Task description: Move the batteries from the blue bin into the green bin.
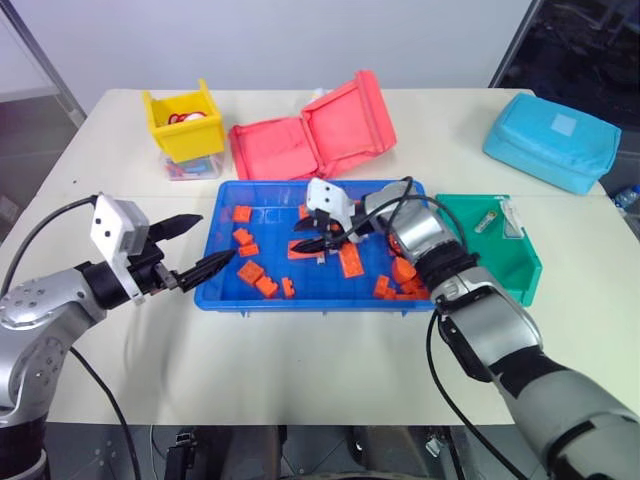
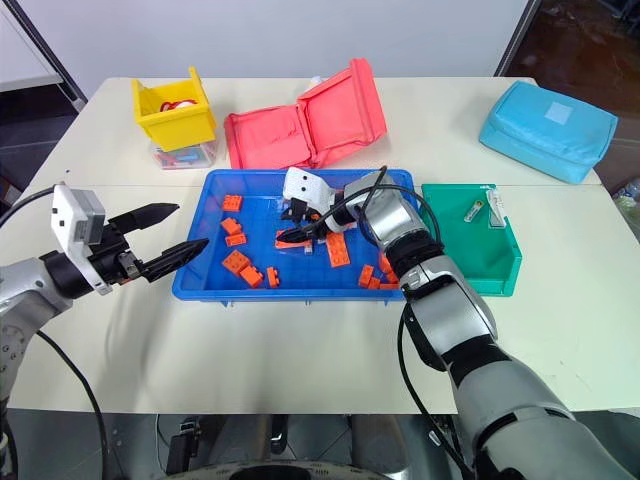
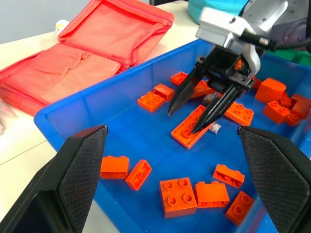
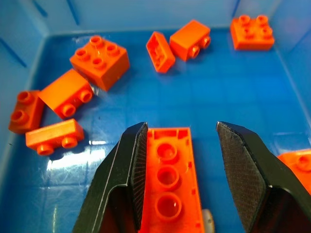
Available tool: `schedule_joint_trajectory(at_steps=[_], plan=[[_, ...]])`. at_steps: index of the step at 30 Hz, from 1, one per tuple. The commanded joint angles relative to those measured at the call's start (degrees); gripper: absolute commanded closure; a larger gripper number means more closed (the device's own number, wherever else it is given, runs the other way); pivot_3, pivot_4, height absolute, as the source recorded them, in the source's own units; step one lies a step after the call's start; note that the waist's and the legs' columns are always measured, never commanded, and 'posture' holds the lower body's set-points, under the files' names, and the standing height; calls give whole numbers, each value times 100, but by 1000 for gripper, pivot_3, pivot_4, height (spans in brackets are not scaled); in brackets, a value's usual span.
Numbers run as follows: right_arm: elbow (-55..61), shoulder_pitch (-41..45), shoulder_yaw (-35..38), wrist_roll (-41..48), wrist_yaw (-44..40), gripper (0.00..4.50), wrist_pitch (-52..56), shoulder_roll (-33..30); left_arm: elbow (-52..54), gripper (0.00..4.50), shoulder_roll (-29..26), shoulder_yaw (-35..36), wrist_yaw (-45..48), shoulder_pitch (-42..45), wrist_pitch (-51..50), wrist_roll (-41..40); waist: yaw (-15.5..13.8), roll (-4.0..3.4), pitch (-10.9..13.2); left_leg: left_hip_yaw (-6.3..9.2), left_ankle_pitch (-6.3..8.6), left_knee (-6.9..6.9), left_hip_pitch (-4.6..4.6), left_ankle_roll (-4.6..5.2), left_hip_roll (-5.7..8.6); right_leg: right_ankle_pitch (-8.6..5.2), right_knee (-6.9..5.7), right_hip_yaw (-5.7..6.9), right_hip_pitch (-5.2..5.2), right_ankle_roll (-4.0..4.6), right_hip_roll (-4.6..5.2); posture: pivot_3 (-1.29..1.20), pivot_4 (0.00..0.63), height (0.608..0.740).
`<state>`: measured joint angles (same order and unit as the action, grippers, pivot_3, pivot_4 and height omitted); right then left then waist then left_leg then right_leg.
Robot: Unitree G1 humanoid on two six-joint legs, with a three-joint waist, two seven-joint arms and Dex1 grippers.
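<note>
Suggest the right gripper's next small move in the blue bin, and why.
Probably shift the right gripper sideways to centre on the battery before closing: its partly open fingers straddle the long orange brick, and the battery's end peeks out beside that brick, off-centre.

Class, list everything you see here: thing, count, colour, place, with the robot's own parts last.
Table: one, cream.
Blue bin: one, centre.
Bricks: over a dozen, orange, in blue bin.
Battery: one, silvery, beside the long brick in blue bin.
Green bin: one, right of blue bin.
Battery: one in green bin.
Yellow bin: one, far left.
Red pouch: one, open, behind blue bin.
Light-blue pouch: one, far right.
Left gripper: open, at blue bin's left wall.
Right gripper: partly open, over the long brick.
</note>
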<state>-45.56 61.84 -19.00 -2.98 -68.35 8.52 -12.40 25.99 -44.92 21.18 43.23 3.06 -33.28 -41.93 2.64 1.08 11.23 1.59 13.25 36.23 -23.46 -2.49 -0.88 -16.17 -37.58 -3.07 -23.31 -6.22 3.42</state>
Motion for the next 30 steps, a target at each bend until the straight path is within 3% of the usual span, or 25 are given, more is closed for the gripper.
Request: schedule_joint_trajectory(at_steps=[1,20,24,30], plan=[[274,103,103,107,-101,2186,42,11,127,0,4,152,-28,82,103,-34,0,0,0,0,0,0,0,0,0,0,0,0,0,0,0,0,150,740],[-11,-193,-81,-216,-39,2186,-135,11,149,0,30,186,-112,82,129,-37,1,0,0,0,0,0,0,0,0,0,0,0,0,0,0,0,150,740],[-23,-213,-81,-239,-53,3262,-169,43,159,0,32,199,-125,73,141,-32,2,0,0,0,0,-1,0,0,0,0,0,0,-1,0,0,0,150,740],[4,-214,-84,-245,-58,3254,-191,53,153,0,33,218,-134,53,166,-24,0,0,0,0,0,-1,0,0,0,0,0,0,-1,0,0,0,150,740]])
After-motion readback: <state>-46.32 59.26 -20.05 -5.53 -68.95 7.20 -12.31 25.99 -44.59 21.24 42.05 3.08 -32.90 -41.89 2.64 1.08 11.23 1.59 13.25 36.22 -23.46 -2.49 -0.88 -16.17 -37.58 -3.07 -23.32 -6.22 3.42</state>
